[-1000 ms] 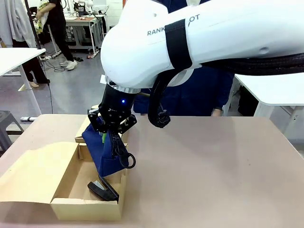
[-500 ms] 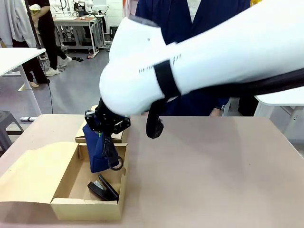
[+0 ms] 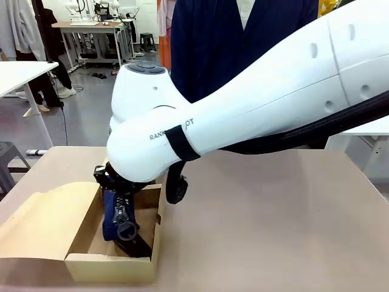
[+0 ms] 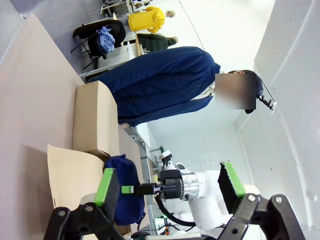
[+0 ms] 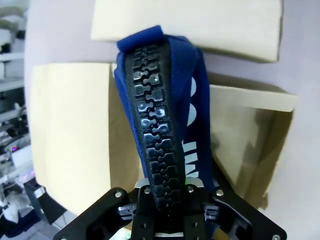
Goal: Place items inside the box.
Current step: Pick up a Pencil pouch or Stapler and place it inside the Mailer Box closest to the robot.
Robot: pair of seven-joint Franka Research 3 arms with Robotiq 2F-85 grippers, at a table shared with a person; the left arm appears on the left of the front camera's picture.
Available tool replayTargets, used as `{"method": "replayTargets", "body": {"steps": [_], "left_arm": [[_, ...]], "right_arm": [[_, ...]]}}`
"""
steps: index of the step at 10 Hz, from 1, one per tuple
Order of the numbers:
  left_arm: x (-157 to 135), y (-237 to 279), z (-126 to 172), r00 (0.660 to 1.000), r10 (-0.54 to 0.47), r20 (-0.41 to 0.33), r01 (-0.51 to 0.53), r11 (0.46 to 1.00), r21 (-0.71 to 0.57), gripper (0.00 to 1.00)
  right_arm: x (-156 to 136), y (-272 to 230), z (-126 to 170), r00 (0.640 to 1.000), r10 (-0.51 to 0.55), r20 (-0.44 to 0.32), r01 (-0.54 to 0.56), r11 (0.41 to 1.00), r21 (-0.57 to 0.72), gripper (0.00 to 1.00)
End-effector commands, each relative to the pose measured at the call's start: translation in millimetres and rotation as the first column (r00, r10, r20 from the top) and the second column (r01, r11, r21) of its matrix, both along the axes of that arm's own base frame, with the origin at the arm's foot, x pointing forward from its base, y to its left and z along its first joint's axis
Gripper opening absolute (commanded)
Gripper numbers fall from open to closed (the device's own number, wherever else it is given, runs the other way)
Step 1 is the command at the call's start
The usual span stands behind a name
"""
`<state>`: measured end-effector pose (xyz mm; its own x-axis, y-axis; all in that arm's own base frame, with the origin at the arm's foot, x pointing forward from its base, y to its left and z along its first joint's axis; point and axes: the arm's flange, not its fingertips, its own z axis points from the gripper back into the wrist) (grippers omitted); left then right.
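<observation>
"Two arms at that table (image 3: 261, 231). Which one has the pouch?"

"The right one. It reaches across from the right side, and the right gripper (image 5: 167, 192) is clamped tight on the navy zip pencil pouch (image 3: 111, 216), pinching it right at the black zip along the top edge."

"And where's the pouch hanging?"

"It's upright under the gripper, with its lower end down inside the cardboard box (image 3: 103, 266) at the left of the table. The round zip pull (image 3: 126, 231) dangles on the side facing us. I can make out white lettering on the fabric, but I can't read it."

"Anything else in the box?"

"A black stapler (image 3: 138, 247), on the box floor toward the near wall, just beside the bottom of the pouch. Whether the two touch, I can't tell. The box's big flap (image 3: 42, 222) lies open, flat out to the left."

"What about the left gripper (image 4: 169, 182)?"

"Its jaws are spread wide, green pads facing each other, with nothing between them. It's off to the side, looking at the pouch from a distance."

"And the person (image 3: 213, 48)?"

"In a dark blue coat, standing at the far edge, behind the arm."
</observation>
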<state>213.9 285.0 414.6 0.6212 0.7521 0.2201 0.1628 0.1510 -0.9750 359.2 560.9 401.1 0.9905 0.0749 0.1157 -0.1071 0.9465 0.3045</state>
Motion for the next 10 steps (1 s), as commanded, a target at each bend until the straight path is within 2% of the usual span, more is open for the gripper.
{"method": "replayTargets", "body": {"steps": [1, 4, 6, 8, 9, 10], "left_arm": [[0, -1, 2, 0.999, 0.01, 0.033, -0.01, 1.0, -0.001, 1.0], [0, -1, 2, 0.999, 0.01, 0.033, -0.01, 1.0, -0.001, 1.0], [0, -1, 2, 0.999, 0.01, 0.033, -0.01, 1.0, -0.001, 1.0], [0, -1, 2, 0.999, 0.01, 0.033, -0.01, 1.0, -0.001, 1.0], [0, -1, 2, 0.999, 0.01, 0.033, -0.01, 1.0, -0.001, 1.0], [0, -1, 2, 0.999, 0.01, 0.033, -0.01, 1.0, -0.001, 1.0]], "right_arm": [[9, 16, -4, 1.0, -0.004, -0.029, 0.002, 0.999, -0.05, 0.08], [14, 23, -28, 0.994, 0.036, -0.101, -0.046, 0.994, -0.104, 0.08], [13, 27, -38, 0.983, 0.096, -0.155, -0.12, 0.981, -0.154, 0.08], [11, 31, -47, 0.972, 0.164, -0.167, -0.191, 0.967, -0.168, 0.08], [10, 32, -48, 0.962, 0.224, -0.155, -0.246, 0.958, -0.148, 0.08], [10, 30, -46, 0.966, 0.234, -0.108, -0.247, 0.961, -0.126, 0.08]]}}
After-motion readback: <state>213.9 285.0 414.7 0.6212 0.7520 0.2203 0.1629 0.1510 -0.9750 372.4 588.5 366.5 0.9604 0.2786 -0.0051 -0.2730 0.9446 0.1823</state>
